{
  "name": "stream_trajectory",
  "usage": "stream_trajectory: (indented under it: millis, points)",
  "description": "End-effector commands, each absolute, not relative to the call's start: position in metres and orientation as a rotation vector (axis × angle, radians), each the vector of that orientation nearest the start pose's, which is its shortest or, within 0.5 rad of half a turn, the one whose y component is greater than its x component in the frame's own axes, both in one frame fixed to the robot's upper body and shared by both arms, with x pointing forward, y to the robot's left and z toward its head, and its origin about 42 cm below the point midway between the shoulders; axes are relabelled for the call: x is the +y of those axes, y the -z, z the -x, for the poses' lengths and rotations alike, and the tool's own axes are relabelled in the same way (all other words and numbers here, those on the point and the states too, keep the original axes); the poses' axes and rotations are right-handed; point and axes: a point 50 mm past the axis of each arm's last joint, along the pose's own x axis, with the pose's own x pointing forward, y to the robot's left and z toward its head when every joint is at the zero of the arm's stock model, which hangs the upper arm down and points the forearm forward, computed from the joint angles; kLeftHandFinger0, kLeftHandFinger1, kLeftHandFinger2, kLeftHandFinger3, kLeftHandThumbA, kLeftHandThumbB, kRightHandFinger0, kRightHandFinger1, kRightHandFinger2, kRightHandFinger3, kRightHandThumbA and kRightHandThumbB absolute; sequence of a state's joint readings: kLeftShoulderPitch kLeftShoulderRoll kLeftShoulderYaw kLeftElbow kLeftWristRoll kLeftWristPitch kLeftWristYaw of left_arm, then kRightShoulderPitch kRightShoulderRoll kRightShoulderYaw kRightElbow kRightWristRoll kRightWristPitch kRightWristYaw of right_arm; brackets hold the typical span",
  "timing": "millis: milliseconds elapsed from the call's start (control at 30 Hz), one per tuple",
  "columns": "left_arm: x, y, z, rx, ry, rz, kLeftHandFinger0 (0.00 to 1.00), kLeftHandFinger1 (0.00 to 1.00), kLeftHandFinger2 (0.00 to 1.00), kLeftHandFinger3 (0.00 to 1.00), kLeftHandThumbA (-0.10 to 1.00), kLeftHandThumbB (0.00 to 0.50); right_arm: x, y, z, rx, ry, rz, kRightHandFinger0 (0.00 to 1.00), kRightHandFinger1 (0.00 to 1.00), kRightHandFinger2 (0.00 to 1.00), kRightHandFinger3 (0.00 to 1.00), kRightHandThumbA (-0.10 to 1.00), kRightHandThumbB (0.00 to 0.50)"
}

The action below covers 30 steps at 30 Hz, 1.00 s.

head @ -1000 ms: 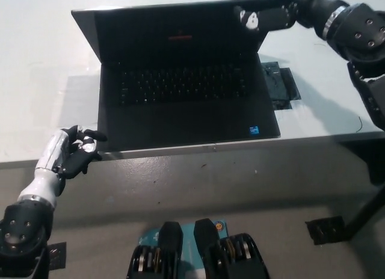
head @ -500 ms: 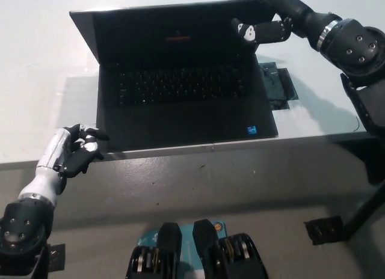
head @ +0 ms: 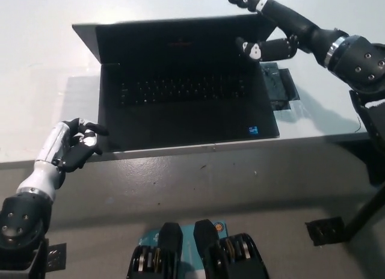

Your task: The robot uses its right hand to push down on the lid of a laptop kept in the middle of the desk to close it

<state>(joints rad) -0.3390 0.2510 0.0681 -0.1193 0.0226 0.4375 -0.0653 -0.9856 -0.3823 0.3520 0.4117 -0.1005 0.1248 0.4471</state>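
A black laptop (head: 180, 92) sits open in the middle of the white desk (head: 325, 110), its dark screen (head: 174, 37) leaning back and its keyboard toward me. My black right hand (head: 267, 23) is open at the screen's top right corner, some fingers reaching behind the lid's upper edge and one lying in front of the screen. My white left hand (head: 72, 145) rests at the desk's front edge, just left of the laptop's near corner, fingers curled and holding nothing.
A small black flat object (head: 278, 86) lies on the desk right of the laptop. A black stand foot (head: 337, 228) shows on the floor at lower right. The desk's front edge runs below the laptop.
My right hand has moved down, its fingers now reaching over the lid's top right corner. The left hand has barely moved. The view shifted slightly.
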Motion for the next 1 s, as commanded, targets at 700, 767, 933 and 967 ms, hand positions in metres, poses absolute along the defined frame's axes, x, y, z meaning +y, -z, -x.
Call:
stream_trajectory:
  millis: [700,767,933,967]
  points:
    - [0.287,-0.245,-0.387,-0.066,-0.007,-0.285,0.03,0.28,0.49,0.52,-0.02,0.164,-0.227,-0.240,-0.458,0.053,-0.580,0.418,1.00,1.00,1.00,1.00,0.48,0.407]
    - [0.287,-0.245,-0.387,-0.067,-0.005,-0.281,0.03,0.28,0.49,0.51,-0.02,0.166,-0.228,-0.234,-0.455,0.066,-0.565,0.396,1.00,1.00,1.00,1.00,0.47,0.389]
    - [0.289,-0.247,-0.387,-0.061,-0.011,-0.291,0.06,0.30,0.50,0.53,-0.01,0.159,-0.224,-0.216,-0.448,0.074,-0.561,0.314,1.00,1.00,0.95,1.00,0.46,0.383]
    - [0.289,-0.247,-0.387,-0.066,-0.007,-0.292,0.06,0.30,0.50,0.53,-0.02,0.153,-0.222,-0.214,-0.447,0.077,-0.557,0.314,1.00,1.00,0.94,1.00,0.47,0.384]
